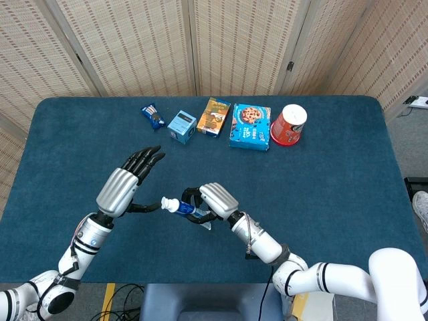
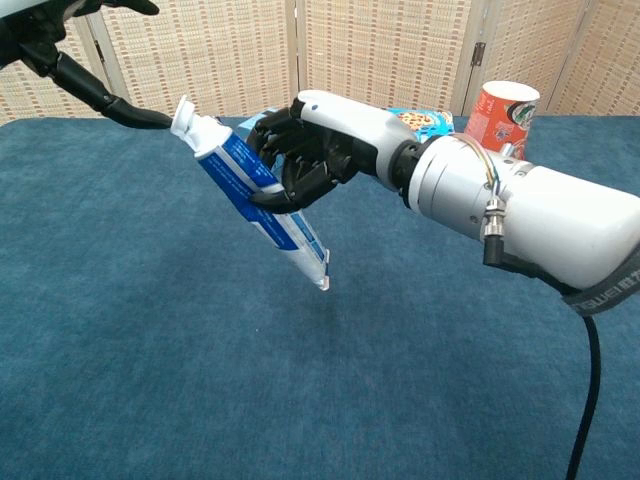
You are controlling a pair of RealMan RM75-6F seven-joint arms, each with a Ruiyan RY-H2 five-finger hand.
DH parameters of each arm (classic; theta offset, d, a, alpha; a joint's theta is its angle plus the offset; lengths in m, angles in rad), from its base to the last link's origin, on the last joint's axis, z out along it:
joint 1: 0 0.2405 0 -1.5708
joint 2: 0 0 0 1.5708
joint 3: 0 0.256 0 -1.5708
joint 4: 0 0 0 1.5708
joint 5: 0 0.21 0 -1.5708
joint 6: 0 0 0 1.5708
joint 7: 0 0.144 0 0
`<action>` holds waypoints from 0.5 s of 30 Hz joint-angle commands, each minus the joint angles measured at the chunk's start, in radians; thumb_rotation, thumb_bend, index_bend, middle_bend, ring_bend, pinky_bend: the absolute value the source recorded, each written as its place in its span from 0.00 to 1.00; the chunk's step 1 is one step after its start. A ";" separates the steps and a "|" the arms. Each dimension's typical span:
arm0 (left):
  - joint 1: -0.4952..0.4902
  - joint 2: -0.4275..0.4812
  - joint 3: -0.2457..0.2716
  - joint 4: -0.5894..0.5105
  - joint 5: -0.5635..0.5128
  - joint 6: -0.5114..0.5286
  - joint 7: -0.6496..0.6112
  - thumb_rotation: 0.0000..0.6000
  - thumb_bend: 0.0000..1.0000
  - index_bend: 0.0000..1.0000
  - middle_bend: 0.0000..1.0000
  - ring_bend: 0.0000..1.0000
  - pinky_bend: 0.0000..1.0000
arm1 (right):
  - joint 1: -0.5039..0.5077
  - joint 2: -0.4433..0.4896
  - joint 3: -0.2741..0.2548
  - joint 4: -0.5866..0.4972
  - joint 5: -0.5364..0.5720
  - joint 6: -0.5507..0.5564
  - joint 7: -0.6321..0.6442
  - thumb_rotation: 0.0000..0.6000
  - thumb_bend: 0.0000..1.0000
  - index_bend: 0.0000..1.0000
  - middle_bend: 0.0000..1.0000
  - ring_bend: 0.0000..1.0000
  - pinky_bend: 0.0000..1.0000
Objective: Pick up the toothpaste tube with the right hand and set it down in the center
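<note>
Over on the left, the left hand (image 1: 124, 186) is up with its fingers (image 1: 144, 162) fanned wide, holding nothing, thumb tip right at the cap of the toothpaste tube (image 2: 250, 198). The tube hangs tilted in the air above the blue table (image 1: 334, 180), cap up-left, flat end down. The right hand (image 1: 212, 199) has it, fingers (image 2: 290, 165) curled snugly around its middle.

Five packages (image 1: 249, 126) line the table's (image 1: 348, 187) far edge, the toothpaste tube (image 1: 182, 207) held nearer.
</note>
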 commanded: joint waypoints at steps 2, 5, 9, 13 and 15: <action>-0.002 0.005 0.002 -0.005 -0.001 0.000 -0.001 1.00 0.09 0.04 0.05 0.06 0.14 | 0.003 -0.002 -0.003 0.000 0.010 -0.006 -0.012 1.00 0.79 0.75 0.68 0.57 0.50; -0.004 0.005 0.004 -0.011 -0.004 -0.002 -0.005 1.00 0.09 0.04 0.04 0.06 0.14 | 0.005 -0.005 -0.001 -0.002 0.017 -0.010 -0.016 1.00 0.79 0.75 0.68 0.57 0.50; -0.008 0.005 0.004 -0.014 -0.012 -0.006 -0.009 1.00 0.09 0.04 0.05 0.06 0.14 | 0.009 -0.010 0.000 -0.004 0.020 -0.011 -0.025 1.00 0.79 0.75 0.68 0.57 0.50; -0.003 0.024 -0.001 -0.039 -0.062 -0.021 -0.014 1.00 0.09 0.04 0.04 0.06 0.14 | 0.004 -0.003 0.000 -0.006 0.014 0.000 -0.022 1.00 0.79 0.75 0.68 0.57 0.50; 0.002 0.035 -0.008 -0.057 -0.092 -0.028 -0.037 0.97 0.09 0.04 0.04 0.06 0.14 | 0.000 0.002 0.002 -0.006 0.015 0.005 -0.014 1.00 0.79 0.75 0.68 0.57 0.50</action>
